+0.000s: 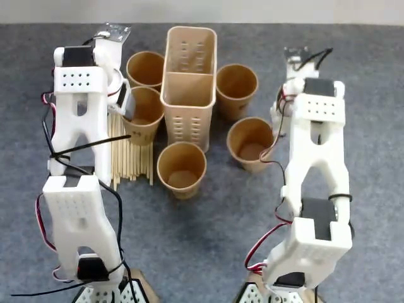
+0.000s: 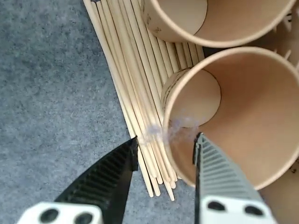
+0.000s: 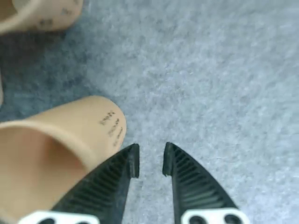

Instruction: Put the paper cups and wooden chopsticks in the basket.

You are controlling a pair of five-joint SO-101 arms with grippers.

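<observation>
Paper cups (image 1: 182,169), five in all, stand upright around the basket (image 1: 187,123) near the desk's far edge, none inside it yet. The wooden chopsticks (image 1: 131,158) lie in a flat bundle toward the left edge, partly under the left cup (image 2: 243,116). The cups look light, thin-walled and easily crushed, so a gentle pinch on the rim should suit. The sticks look stiff, slim and apt to scatter. The left gripper (image 2: 163,147) tips down over that cup, fingers spread astride its wall. The right gripper (image 3: 150,161) hangs low beside the right cup (image 3: 56,140), fingers narrowly parted, holding nothing.
</observation>
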